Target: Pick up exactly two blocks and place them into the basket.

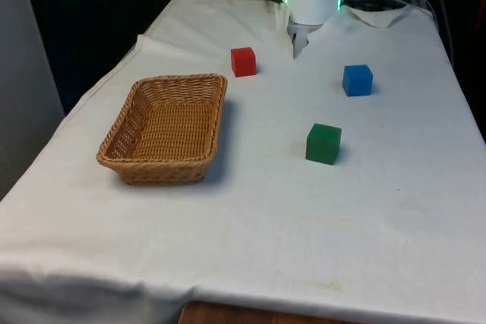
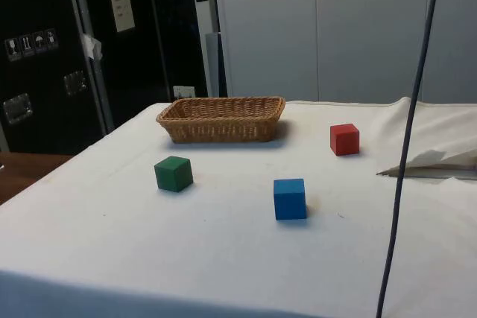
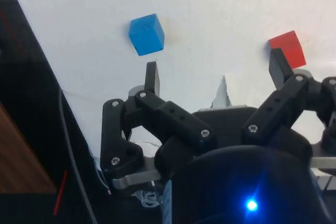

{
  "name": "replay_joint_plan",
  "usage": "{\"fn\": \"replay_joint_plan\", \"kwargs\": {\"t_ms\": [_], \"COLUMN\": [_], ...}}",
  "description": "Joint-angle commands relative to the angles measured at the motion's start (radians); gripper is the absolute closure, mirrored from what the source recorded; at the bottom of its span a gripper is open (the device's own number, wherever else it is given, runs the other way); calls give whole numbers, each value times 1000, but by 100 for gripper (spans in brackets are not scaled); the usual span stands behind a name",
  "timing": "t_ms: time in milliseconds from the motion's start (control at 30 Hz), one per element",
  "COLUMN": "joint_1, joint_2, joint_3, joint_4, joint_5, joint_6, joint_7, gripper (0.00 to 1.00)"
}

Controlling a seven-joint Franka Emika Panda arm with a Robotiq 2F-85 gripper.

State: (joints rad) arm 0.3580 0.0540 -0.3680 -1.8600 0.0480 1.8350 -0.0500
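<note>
On the white cloth (image 1: 250, 218) sit three blocks and a wicker basket (image 1: 168, 128), all apart from one another. Seen from the front, with the green block (image 1: 323, 143) as the centre of the dial, the blue block (image 1: 357, 80) lies at about one o'clock, the red block (image 1: 243, 61) at about eleven o'clock, and the basket at about nine o'clock, well apart from it. The basket holds nothing, and its long side runs toward the far end of the table. From the side view the basket (image 2: 222, 118) stands beyond the green block (image 2: 174, 173), with the blue block (image 2: 289, 199) nearest the camera and the red block (image 2: 344, 139) off toward the arm's end. The gripper (image 3: 216, 72) hangs above the cloth with its fingers (image 3: 151, 77) spread wide and nothing between them; the blue block (image 3: 146, 34) and the red block (image 3: 287, 49) each lie far below the fingertips, neither touched.
</note>
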Motion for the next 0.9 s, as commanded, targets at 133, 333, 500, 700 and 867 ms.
{"fn": "replay_joint_plan", "kwargs": {"t_ms": [133, 333, 500, 700, 867], "joint_1": [2, 2, 1, 1, 3], "joint_2": [-50, -85, -134, -164, -179], "joint_3": [6, 12, 24, 39, 72], "joint_4": [-69, -122, -193, -243, -283], "joint_5": [-13, -22, -36, -55, -68], "joint_6": [44, 82, 133, 177, 221], "joint_7": [8, 13, 23, 42, 76], "gripper": [0, 0, 0, 0, 0]}}
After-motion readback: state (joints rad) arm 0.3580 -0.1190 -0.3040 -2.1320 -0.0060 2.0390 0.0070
